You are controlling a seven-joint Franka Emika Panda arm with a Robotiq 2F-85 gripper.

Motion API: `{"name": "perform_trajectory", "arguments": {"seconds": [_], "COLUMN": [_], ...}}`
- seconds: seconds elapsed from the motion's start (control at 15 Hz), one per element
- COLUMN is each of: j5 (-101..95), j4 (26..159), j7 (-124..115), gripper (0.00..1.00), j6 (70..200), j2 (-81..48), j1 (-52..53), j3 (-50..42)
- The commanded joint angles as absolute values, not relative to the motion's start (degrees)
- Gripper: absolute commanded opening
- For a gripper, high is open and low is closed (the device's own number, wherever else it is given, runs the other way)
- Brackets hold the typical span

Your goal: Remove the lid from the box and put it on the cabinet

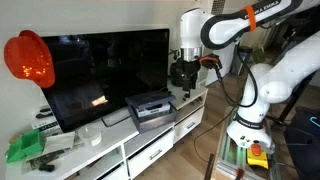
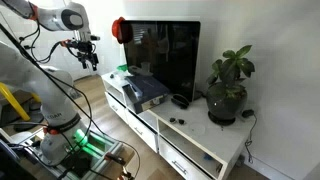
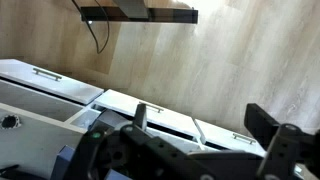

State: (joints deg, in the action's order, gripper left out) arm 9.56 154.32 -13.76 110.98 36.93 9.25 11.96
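- Gripper [image 3: 200, 122] is hovering beyond the surface's end, jaws standing apart and empty, probably readying for a rim grasp.
- Lid [image 1: 148, 99] is apparently resting on the box [image 1: 157, 116], near the cabinet [image 1: 150, 146] surface's front edge, within arm reach.

The gripper [image 3: 198, 113], fingers [image 3: 141, 117] spread wide, hangs over the white cabinet [image 3: 60, 85] and wood floor [image 3: 230, 70]; a dark bar [image 3: 140, 14], perhaps a stand, lies beyond.

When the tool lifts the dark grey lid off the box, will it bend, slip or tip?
The lid looks flat and thin, so probably stiff and light. It is wide, so held at one edge it may tilt. Its surface seems dull, likely not very slippery.
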Motion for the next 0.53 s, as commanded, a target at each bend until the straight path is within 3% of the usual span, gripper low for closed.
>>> {"name": "perform_trajectory", "arguments": {"seconds": [0.0, 0.47], "j5": [9.5, 7.8], "j4": [154.3, 154.7], "j7": [-13.8, -13.0], "gripper": [1.0, 1.0], "j6": [110.9, 115.3], "j2": [36.9, 36.0], "j1": [9.3, 8.7], "j3": [11.9, 12.6]}}
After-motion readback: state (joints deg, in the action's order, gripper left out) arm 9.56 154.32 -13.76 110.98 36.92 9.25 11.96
